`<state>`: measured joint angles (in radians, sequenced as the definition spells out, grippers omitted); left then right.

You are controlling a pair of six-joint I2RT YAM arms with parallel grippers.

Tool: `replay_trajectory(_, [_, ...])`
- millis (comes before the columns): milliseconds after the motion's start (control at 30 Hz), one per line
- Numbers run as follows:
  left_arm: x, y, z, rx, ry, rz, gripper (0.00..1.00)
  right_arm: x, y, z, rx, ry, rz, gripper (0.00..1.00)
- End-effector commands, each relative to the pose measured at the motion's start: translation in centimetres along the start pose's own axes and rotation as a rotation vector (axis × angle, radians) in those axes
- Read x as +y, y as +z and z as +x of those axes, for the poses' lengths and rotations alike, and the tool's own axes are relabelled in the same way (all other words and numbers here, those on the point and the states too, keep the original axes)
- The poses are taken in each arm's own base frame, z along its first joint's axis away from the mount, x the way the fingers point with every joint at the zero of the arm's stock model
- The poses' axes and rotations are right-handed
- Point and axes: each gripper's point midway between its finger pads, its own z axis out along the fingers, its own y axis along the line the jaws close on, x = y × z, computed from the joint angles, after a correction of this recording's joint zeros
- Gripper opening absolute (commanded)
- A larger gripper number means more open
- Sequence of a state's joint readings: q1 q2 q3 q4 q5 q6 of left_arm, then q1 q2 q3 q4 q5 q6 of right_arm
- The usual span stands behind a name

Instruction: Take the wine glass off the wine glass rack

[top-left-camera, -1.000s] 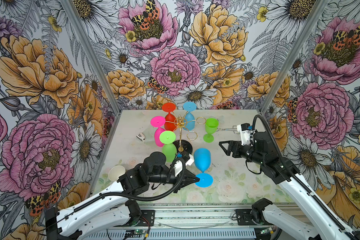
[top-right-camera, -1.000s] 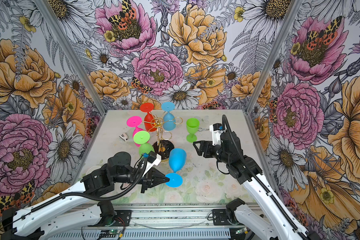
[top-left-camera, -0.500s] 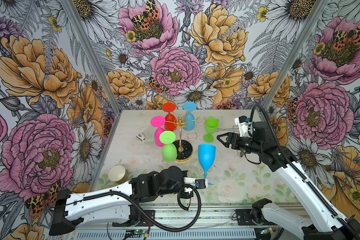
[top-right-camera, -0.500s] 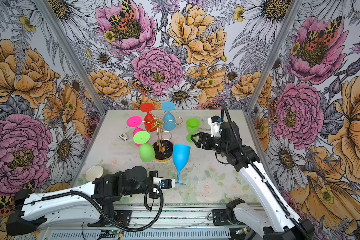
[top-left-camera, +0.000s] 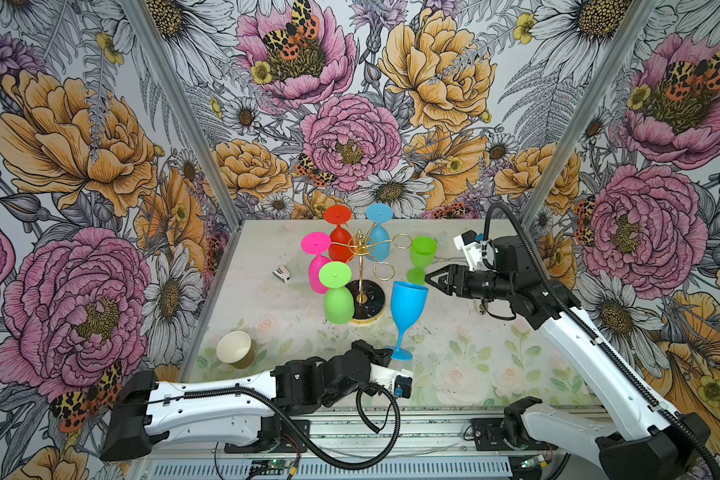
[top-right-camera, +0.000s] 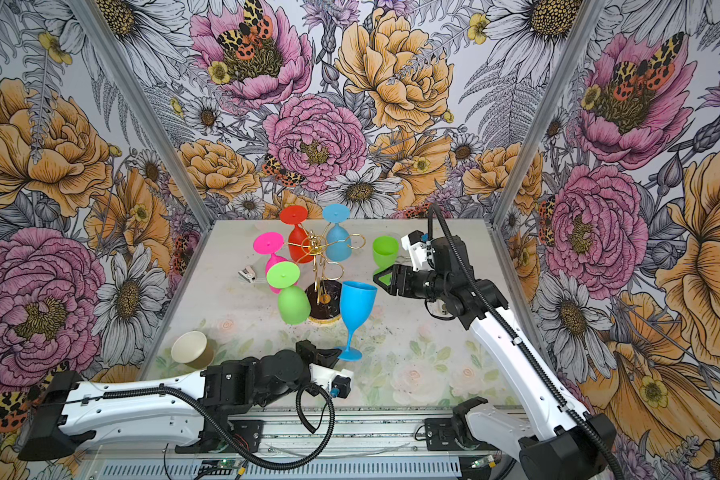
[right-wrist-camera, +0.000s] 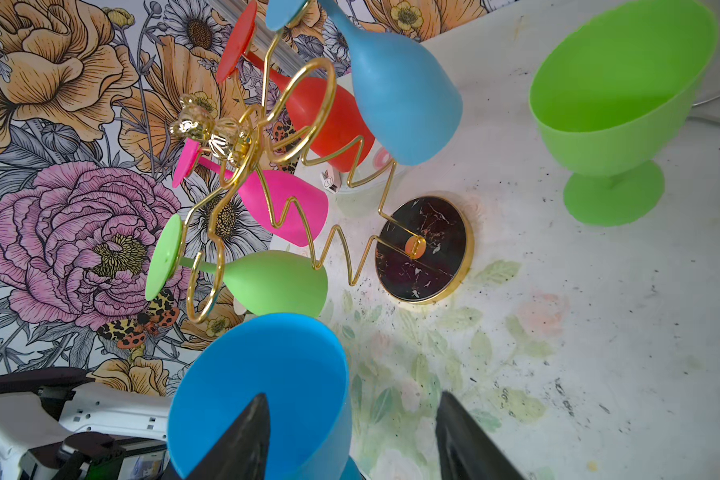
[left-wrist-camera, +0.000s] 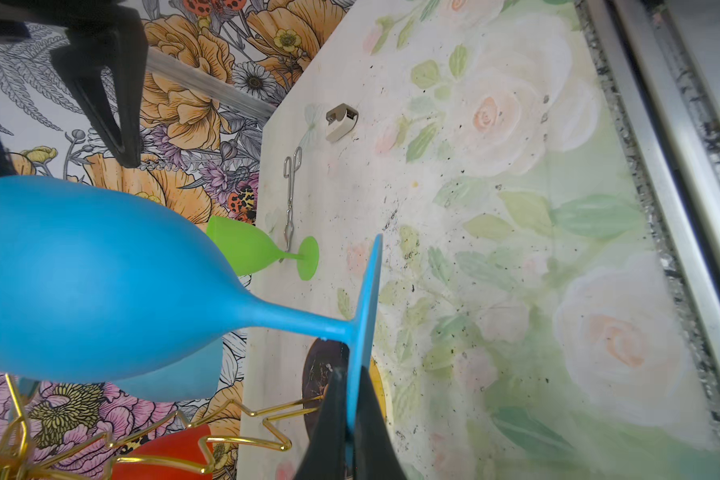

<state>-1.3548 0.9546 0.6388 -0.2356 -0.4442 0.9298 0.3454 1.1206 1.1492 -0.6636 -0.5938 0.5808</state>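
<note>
While my left gripper [top-left-camera: 385,353] is clamped on the foot of the blue wine glass [top-left-camera: 408,307], that glass stands upright in both top views. It is off the wine glass rack [top-left-camera: 362,270], just beside the rack's black base and high over the table [top-left-camera: 495,353]. The foot is clear of the surface. My right gripper [top-left-camera: 431,277] sits level with the rim, jaws apart, holding nothing. Four other glasses hang on the rack, and a green glass [top-left-camera: 422,257] stands on the table beyond it.

From the left wrist, my fingers [left-wrist-camera: 333,415] pinch only the edge of the thin foot, so the bowl leans out from a small hold.

From the right wrist, one finger [right-wrist-camera: 246,436] crosses in front of the blue bowl and its partner stands well off to the side, with an open gap between them.

As I judge it, the step is to hand this glass over to my right gripper. I should keep the foot level, hold it up until my right gripper has closed on the rim, stay clear of the rack's base and gold loops, and let go only then. To take the bowl, my right jaws should close softly on the rim, never nudging it sideways.

No brand, label or writing is readable in any view.
</note>
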Motion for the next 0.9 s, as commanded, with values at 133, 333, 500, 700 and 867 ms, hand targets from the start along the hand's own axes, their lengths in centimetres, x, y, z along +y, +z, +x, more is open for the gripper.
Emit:
replay_trajectory(133, [1.1,0.4,0.7,0.048,0.091,-0.107,0.0,1.0,0.0,0.1,0.028,-0.034,-0.036,0.59])
replay_trajectory(333, [0.4,1.2,2.2,0.132,0.194,-0.122,0.0,1.3,0.8,1.2,0.098,-0.057,-0.04,0.53])
replay_trajectory(500, [0.5,1.2,2.6,0.143,0.214,-0.148,0.0,1.0,1.6,2.0,0.153,-0.063,-0.028,0.48])
replay_trajectory(700, [0.5,1.4,3.6,0.192,0.288,-0.186,0.0,0.5,2.7,2.8,0.212,-0.076,-0.019,0.4])
replay_trajectory(867, [0.4,1.3,4.3,0.213,0.343,-0.217,0.0,-0.1,3.4,2.8,0.232,-0.08,-0.01,0.33])
